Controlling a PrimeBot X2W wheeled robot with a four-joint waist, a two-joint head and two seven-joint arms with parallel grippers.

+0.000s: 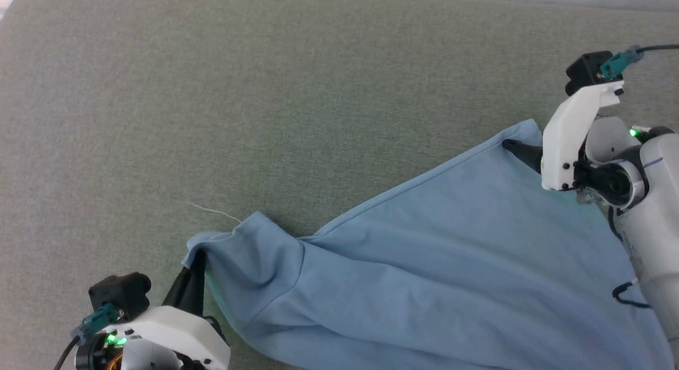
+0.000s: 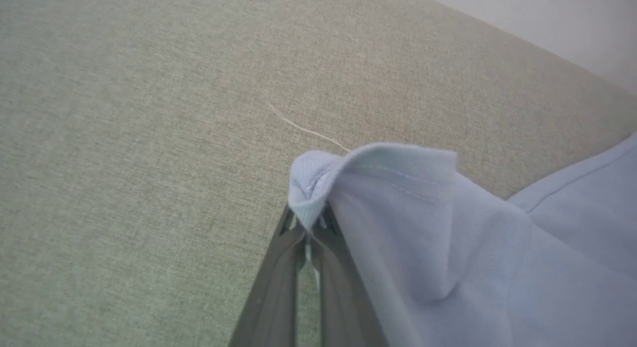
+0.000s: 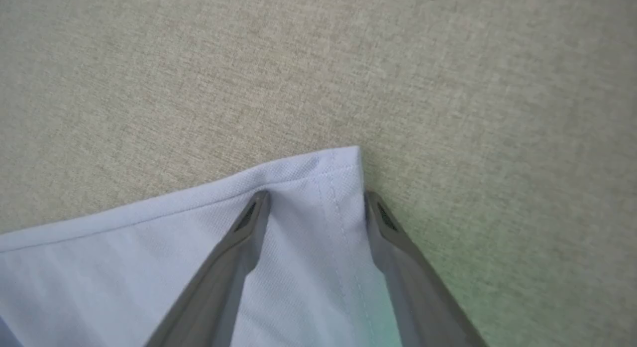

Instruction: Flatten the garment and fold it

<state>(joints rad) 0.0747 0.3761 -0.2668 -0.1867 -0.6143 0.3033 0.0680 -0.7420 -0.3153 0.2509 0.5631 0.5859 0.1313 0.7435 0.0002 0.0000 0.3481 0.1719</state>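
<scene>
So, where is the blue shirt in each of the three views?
Head view: shirt across the lower right.
Left wrist view: right side, its hem pinched by the left gripper.
Right wrist view: lower left, its corner at the open fingers of the right gripper.
Shared landmark: the grey-green surface.

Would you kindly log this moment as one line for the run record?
stage: flattening | left gripper: shut on garment sleeve edge | right gripper: open at hem corner | surface: grey-green cloth
</scene>
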